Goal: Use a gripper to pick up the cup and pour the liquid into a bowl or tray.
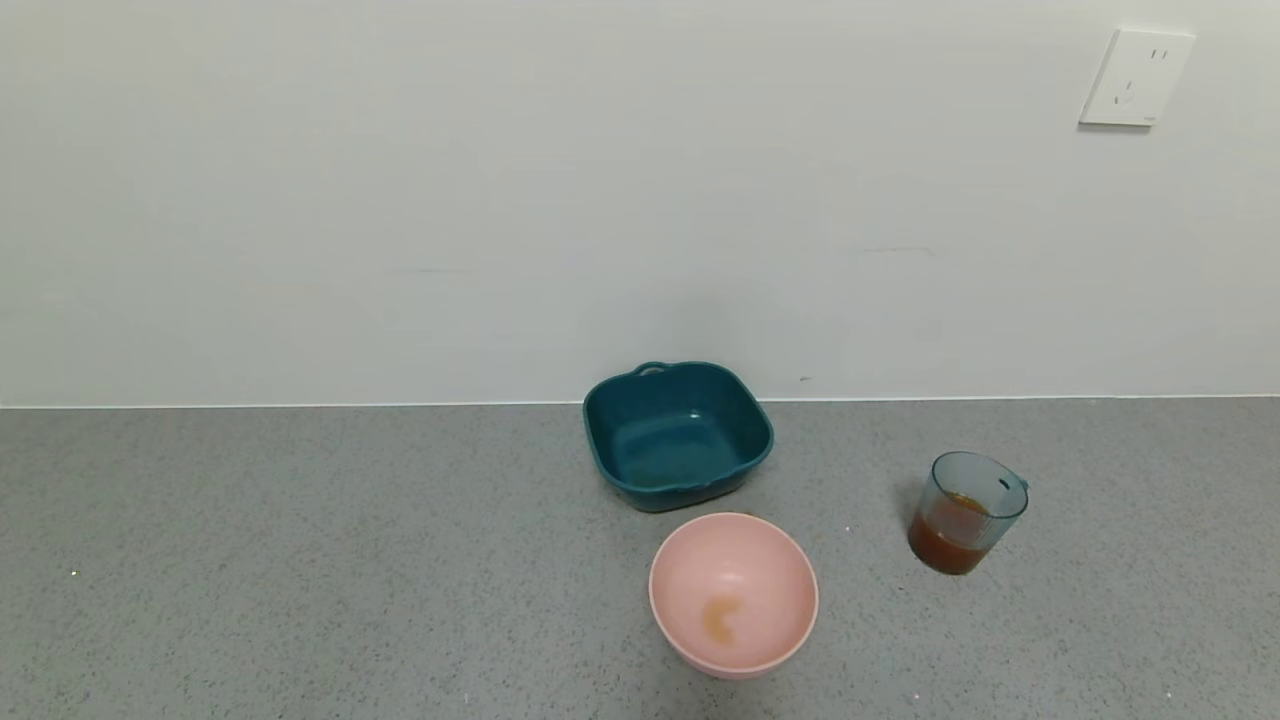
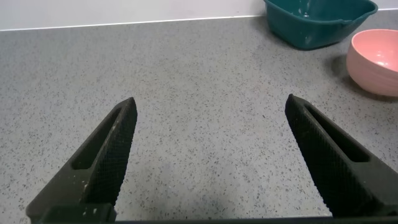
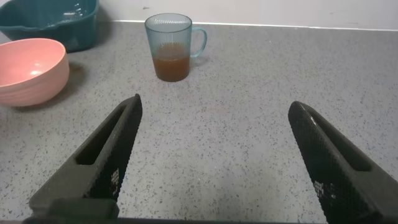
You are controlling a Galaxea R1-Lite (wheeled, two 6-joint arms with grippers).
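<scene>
The blue-grey ribbed cup (image 1: 968,512) stands upright at the right of the grey counter, about a third full of reddish-brown liquid (image 1: 944,548). In the right wrist view the cup (image 3: 169,46) stands well ahead of my open, empty right gripper (image 3: 214,107). The pink bowl (image 1: 733,593) sits at the front centre with a small brown puddle in its bottom; it also shows in the right wrist view (image 3: 30,70) and the left wrist view (image 2: 376,61). My left gripper (image 2: 210,106) is open and empty over bare counter. Neither arm shows in the head view.
A dark teal square dish (image 1: 677,436) with handles stands just behind the pink bowl, near the wall; it also shows in the left wrist view (image 2: 318,20). A white wall with a socket (image 1: 1136,78) backs the counter.
</scene>
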